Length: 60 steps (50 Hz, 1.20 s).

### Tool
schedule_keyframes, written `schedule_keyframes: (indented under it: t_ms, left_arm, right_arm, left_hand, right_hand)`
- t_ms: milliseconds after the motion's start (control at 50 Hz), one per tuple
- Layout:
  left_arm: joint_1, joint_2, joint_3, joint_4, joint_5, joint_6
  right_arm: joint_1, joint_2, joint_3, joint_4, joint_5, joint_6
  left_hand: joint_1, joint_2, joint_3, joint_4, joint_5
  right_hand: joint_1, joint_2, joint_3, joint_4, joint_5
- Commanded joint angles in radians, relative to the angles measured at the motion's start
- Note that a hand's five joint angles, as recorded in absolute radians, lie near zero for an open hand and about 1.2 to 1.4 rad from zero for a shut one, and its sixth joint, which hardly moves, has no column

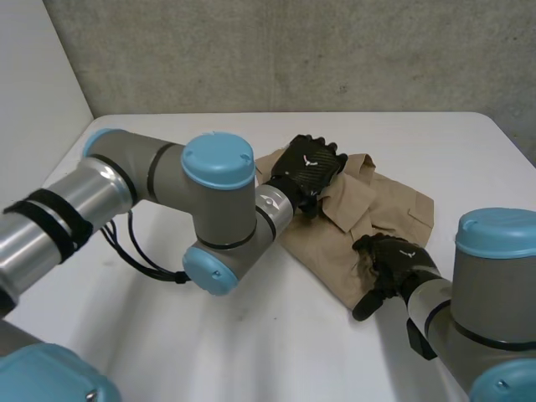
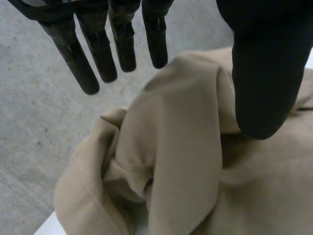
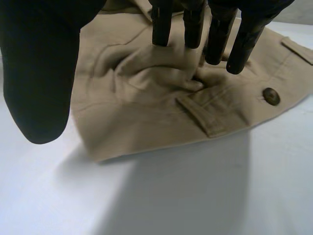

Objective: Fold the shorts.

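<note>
Fingers (image 2: 68, 54) of the left hand (image 1: 311, 163) hang straight over the shorts (image 1: 381, 213), gripping nothing — the right hand (image 1: 394, 260) presses straight fingers (image 3: 161, 27) on their near edge. The shorts lie rumpled on the table (image 1: 251, 335) — folding looks barely begun.

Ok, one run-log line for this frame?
stage: fold not yet done | tan fabric shorts: rumpled on white table | left hand: open, over far edge | right hand: open, pressing near side

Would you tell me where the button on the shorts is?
In the right wrist view, the button lies on the shorts beside the right hand, near a sewn flap.
</note>
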State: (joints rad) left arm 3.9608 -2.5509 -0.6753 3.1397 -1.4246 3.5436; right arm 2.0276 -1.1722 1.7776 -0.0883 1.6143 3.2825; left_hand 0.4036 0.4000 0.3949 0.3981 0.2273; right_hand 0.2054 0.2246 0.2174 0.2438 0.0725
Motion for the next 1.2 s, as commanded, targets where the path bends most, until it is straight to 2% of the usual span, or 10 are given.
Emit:
schedule_keyframes:
  t_ms: [20,240,320,360,480,580,760,920,1000,1200]
  left_arm:
    - [0.005,-0.049,0.049,-0.018,-0.003,0.000]
    - [0.032,-0.057,0.053,-0.020,-0.010,-0.002]
    - [0.035,-0.052,0.053,-0.020,-0.023,-0.003]
    - [0.035,-0.046,0.053,-0.018,-0.059,-0.003]
    - [0.064,-0.025,0.042,-0.018,-0.203,-0.003]
    - [0.118,0.098,-0.045,-0.047,-0.361,-0.011]
    - [0.195,0.357,-0.435,-0.102,-0.401,-0.118]
    - [0.231,0.558,-0.818,-0.090,-0.389,-0.353]
    - [0.277,0.592,-0.911,-0.064,-0.359,-0.353]
    - [0.316,0.710,-0.968,-0.046,-0.289,-0.353]
  right_arm:
    - [0.017,0.046,-0.027,-0.056,0.062,0.002]
    - [0.068,0.100,-0.069,-0.064,0.105,0.008]
    - [0.089,0.106,-0.076,-0.088,0.145,0.008]
    - [0.095,0.101,-0.073,-0.137,0.183,0.005]
    - [0.083,0.069,-0.086,-0.197,0.223,-0.050]
    - [0.072,-0.020,-0.162,-0.211,0.204,-0.303]
    - [0.031,-0.026,-0.291,-0.200,0.090,-0.806]
    - [0.036,0.049,-0.284,-0.192,0.073,-1.011]
    - [0.036,0.040,-0.247,-0.180,0.073,-1.005]
    - [0.032,-0.015,-0.120,-0.179,0.003,-1.003]
  left_hand:
    - [0.285,0.289,0.294,0.291,0.287]
    - [0.679,0.682,0.687,0.684,0.680]
    - [0.896,0.899,0.904,0.901,0.898]
    - [0.958,0.961,0.966,0.963,0.959]
    - [0.967,0.970,0.975,0.972,0.968]
    - [0.964,0.967,0.972,0.969,0.965]
    - [0.961,0.964,0.969,0.966,0.963]
    - [0.747,0.751,0.756,0.753,0.749]
    - [0.181,0.184,0.189,0.186,0.182]
    - [-0.099,-0.095,-0.090,-0.094,-0.097]
  right_hand:
    - [0.088,0.069,0.076,0.050,0.046]
    - [0.372,0.353,0.360,0.334,0.331]
    - [0.824,0.804,0.812,0.785,0.782]
    - [1.189,1.170,1.177,1.150,1.147]
    - [1.191,1.172,1.179,1.152,1.149]
    - [1.191,1.172,1.179,1.152,1.149]
    - [1.191,1.172,1.179,1.152,1.149]
    - [1.191,1.172,1.179,1.152,1.149]
    - [1.191,1.172,1.179,1.152,1.149]
    - [1.191,1.172,1.179,1.152,1.149]
